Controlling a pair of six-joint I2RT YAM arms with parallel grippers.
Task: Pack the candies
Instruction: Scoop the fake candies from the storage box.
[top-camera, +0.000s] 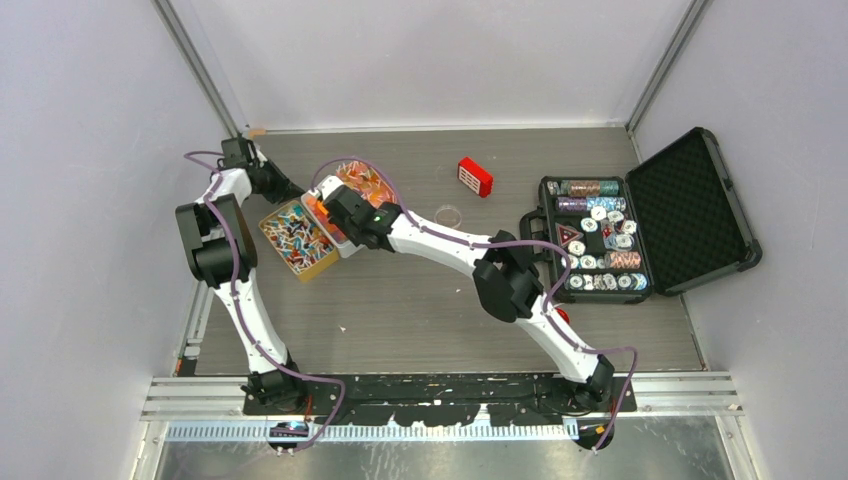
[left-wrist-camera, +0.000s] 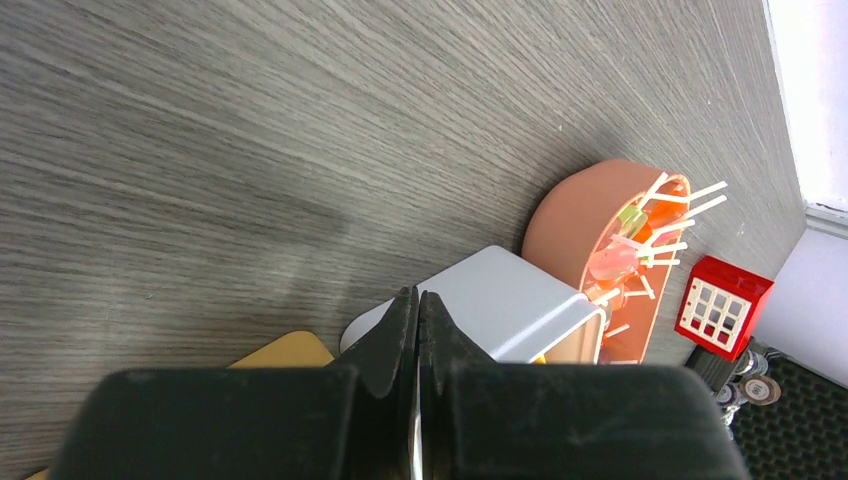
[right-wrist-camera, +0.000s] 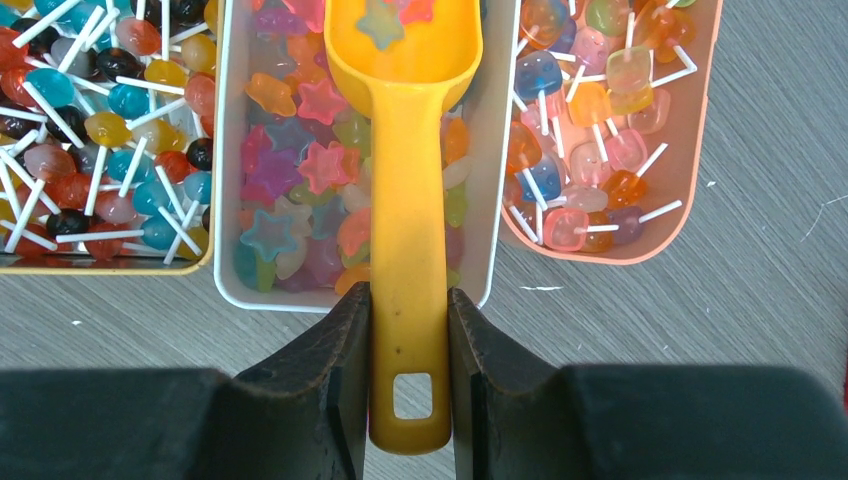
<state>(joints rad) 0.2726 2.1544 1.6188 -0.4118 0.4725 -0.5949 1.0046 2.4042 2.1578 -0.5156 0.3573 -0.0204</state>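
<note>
The candies (right-wrist-camera: 300, 170) are star-shaped gummies in a white tray (right-wrist-camera: 225, 200), between two trays of lollipops. My right gripper (right-wrist-camera: 408, 330) is shut on the handle of the yellow scoop (right-wrist-camera: 405, 110). The scoop's bowl is over the white tray's far part and holds a few star gummies. In the top view the right gripper (top-camera: 332, 212) reaches over the trays. My left gripper (left-wrist-camera: 418, 310) is shut with nothing seen between the fingers. It is just behind the white tray (left-wrist-camera: 500, 300), at the back left (top-camera: 283, 190).
A yellow tray (top-camera: 297, 240) of lollipops is left of the white one, an orange tray (top-camera: 362, 182) of lollipops right. A red box (top-camera: 474, 176) and a small round dish (top-camera: 448, 214) lie further right. An open black case (top-camera: 690, 210) of poker chips stands at the right.
</note>
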